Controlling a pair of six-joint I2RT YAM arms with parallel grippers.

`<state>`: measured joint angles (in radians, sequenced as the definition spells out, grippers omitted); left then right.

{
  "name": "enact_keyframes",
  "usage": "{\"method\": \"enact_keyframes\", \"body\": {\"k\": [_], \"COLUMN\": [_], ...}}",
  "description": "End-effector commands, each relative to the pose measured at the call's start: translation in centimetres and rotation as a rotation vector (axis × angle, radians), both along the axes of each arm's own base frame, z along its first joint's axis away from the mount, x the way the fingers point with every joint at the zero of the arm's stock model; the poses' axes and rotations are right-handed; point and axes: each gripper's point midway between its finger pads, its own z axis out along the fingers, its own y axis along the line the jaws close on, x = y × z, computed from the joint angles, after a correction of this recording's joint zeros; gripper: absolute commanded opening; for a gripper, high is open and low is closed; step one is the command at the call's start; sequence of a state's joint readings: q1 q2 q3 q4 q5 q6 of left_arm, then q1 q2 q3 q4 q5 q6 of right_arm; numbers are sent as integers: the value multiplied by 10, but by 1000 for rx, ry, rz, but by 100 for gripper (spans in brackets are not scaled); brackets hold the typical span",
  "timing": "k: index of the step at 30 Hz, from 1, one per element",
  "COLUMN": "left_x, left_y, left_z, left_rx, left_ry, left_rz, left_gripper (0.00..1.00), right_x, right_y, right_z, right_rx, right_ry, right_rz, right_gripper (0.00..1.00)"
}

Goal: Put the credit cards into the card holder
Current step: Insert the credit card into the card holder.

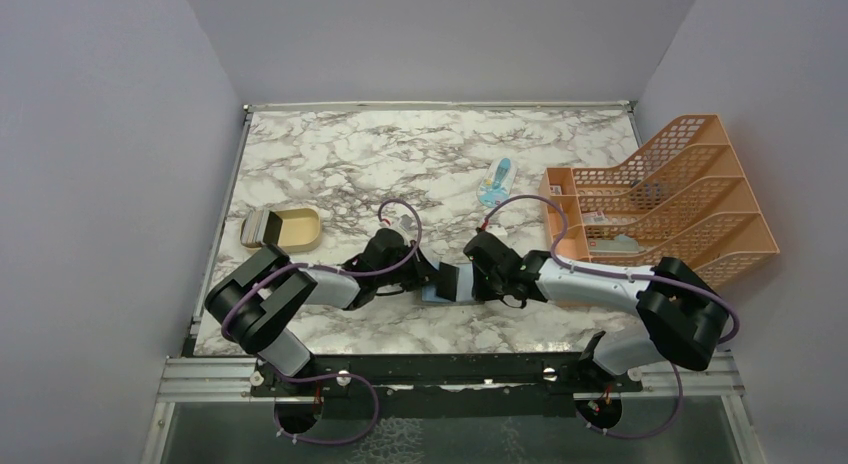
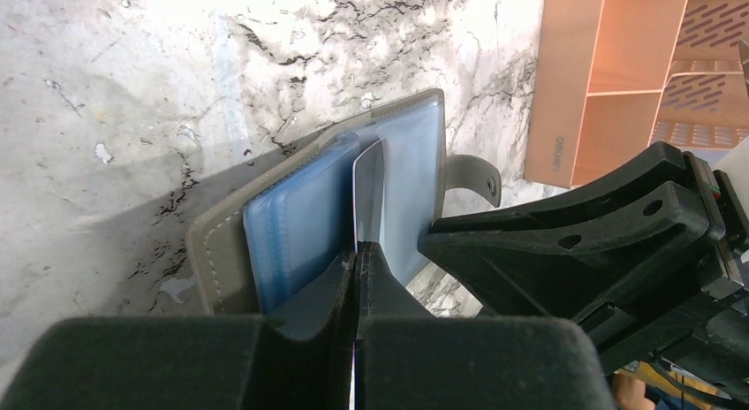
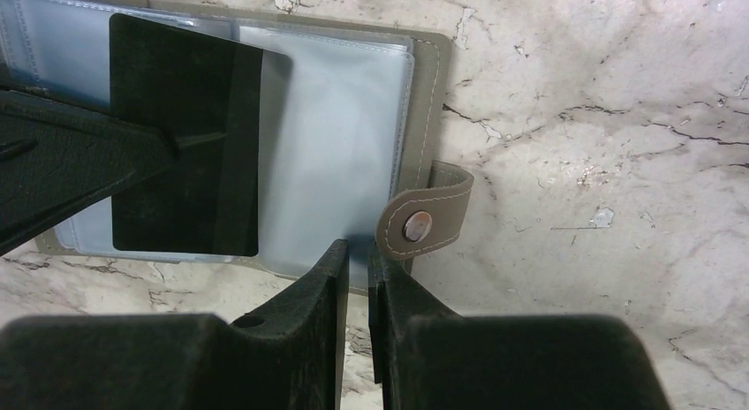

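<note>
The grey card holder point(image 1: 441, 295) lies open on the marble between both arms, its pale blue-grey pockets point(image 2: 300, 224) facing up. My left gripper point(image 2: 357, 251) is shut on a credit card point(image 2: 367, 189), which is seen edge-on here and stands in the fold between the pocket leaves. In the right wrist view that card point(image 3: 185, 136) looks dark and covers the middle pockets. My right gripper point(image 3: 356, 255) is shut on the holder's near pocket edge point(image 3: 336, 163), right beside the tab clasp point(image 3: 424, 220). More greyish cards point(image 1: 262, 227) seem to stand in the tan tray.
A tan oval tray point(image 1: 297, 227) sits at the left. A light blue-and-white packet point(image 1: 496, 182) lies behind the grippers. The large orange mesh file rack point(image 1: 660, 209) fills the right side, close to the right arm.
</note>
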<state>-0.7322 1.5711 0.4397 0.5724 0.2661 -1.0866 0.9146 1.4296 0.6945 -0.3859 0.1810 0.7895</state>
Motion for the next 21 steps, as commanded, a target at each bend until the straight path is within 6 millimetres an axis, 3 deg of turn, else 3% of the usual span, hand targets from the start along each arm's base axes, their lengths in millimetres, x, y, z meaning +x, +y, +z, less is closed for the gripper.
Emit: {"method": "enact_keyframes", "body": {"k": [1, 11, 17, 21], "left_x": [0, 0, -1, -2], "left_y": [11, 10, 6, 4], "left_z": [-19, -12, -7, -7], "left_rx": [75, 52, 33, 35], "left_ry": [0, 2, -3, -7], "left_rz": [44, 62, 60, 55], "left_gripper": [0, 0, 0, 0], "right_x": [-14, -7, -4, 0], "right_y": [2, -11, 12, 17], "right_z": [-7, 2, 27, 26], "right_rx": [34, -29, 70, 70], "right_ry": [57, 18, 8, 5], "right_rz": [3, -25, 27, 24], "right_gripper": [14, 14, 16, 17]}}
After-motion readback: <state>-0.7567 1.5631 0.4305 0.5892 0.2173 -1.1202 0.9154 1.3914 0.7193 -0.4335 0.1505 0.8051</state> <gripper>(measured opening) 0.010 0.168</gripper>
